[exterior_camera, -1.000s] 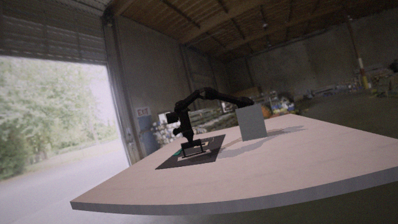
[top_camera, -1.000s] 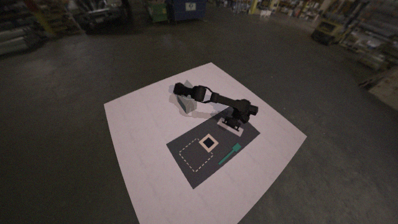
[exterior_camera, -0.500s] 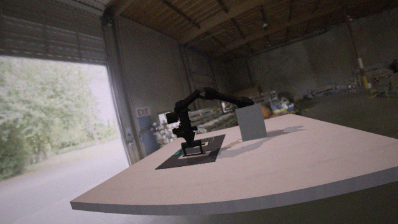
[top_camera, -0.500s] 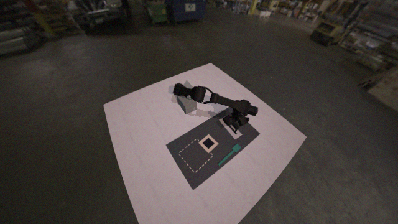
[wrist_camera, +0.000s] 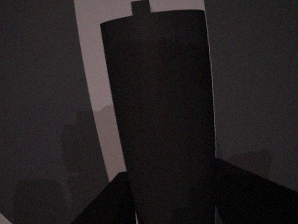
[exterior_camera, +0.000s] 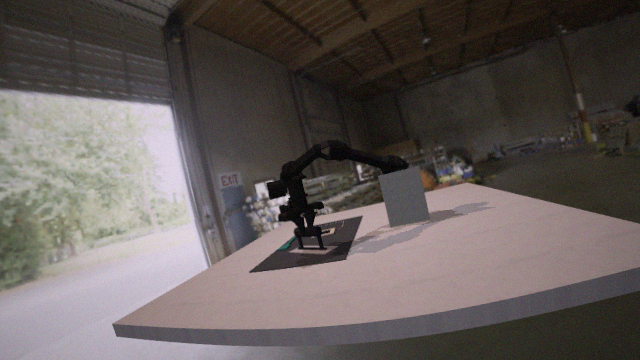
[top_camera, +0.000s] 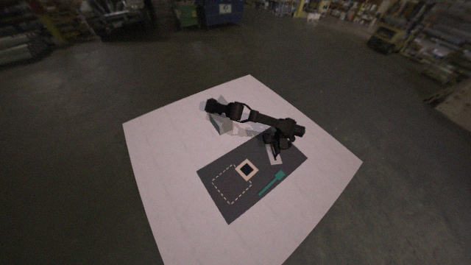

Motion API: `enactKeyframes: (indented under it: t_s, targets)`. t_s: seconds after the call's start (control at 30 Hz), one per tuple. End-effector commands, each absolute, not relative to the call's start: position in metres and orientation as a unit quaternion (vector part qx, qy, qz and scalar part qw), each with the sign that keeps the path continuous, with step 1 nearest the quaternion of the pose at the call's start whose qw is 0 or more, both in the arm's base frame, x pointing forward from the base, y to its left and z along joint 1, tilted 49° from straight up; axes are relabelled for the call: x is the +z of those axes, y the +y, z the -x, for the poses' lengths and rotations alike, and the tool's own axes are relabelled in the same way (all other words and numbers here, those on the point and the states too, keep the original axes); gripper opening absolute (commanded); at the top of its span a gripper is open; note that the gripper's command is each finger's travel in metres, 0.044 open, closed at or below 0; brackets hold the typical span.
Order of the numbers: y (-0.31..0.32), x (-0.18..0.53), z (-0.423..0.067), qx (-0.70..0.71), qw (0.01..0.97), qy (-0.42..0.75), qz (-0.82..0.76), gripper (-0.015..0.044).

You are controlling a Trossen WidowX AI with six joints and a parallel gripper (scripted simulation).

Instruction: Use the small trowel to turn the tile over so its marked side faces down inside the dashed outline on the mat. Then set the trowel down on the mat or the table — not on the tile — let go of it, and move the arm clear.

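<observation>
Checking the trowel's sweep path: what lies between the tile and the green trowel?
Only a bare stretch of the dark mat separates the tile from the trowel; the top view shows it.

Teal trowel [top_camera: 271, 182] beside tile [top_camera: 246, 169]

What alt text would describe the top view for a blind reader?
A black robot arm reaches over a dark grey mat, its gripper closed on an unidentifiable object above a pale rectangle. The teal trowel, cream-framed tile and dashed outline lie apart from it.
</observation>
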State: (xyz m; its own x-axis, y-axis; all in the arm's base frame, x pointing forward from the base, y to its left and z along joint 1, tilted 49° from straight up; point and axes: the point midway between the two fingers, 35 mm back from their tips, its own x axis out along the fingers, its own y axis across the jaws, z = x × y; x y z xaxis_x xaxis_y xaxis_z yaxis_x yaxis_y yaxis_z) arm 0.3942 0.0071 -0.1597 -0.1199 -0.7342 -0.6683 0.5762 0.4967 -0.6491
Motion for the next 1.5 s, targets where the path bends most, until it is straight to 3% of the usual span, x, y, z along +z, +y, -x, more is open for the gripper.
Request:
enactKeyframes:
  t_s: [0.0,0.17,0.37,1.47]
  targets:
    - [0.006,-0.160,-0.394,-0.520,0.662,0.538,0.042,0.0130]
    - [0.006,-0.160,-0.394,-0.520,0.662,0.538,0.042,0.0130]
    - [0.006,-0.160,-0.394,-0.520,0.662,0.538,0.042,0.0270]
    - [0.038,-0.131,-0.397,-0.526,0.662,0.533,0.036,0.0270]
